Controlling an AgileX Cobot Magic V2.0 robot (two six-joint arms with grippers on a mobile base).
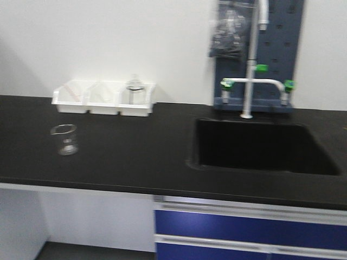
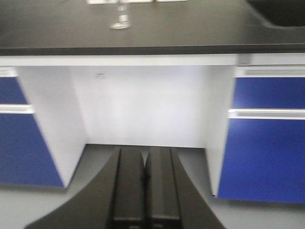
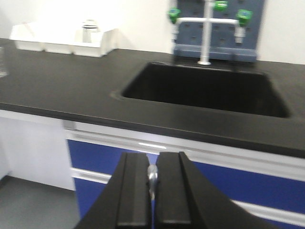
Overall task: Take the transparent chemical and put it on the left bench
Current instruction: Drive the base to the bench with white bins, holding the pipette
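Observation:
The long black bench [image 1: 135,157] with its sunken sink [image 1: 260,146] fills the front view; no gripper shows there. In the right wrist view my right gripper [image 3: 152,164] is shut on the transparent chemical [image 3: 152,179], a small clear pipette pinched between the black fingers, held in front of the blue drawers [image 3: 228,181] and below the bench edge [image 3: 143,121]. In the left wrist view my left gripper [image 2: 145,157] is shut with nothing in it, low in front of the white knee space under the bench [image 2: 143,28].
A clear glass beaker [image 1: 65,138] stands on the bench's left part, also seen in the left wrist view [image 2: 120,21]. A row of white bins [image 1: 104,97] sits at the back wall. A white tap with green knobs [image 1: 252,84] rises behind the sink. Blue drawers [image 2: 267,157] flank the knee space.

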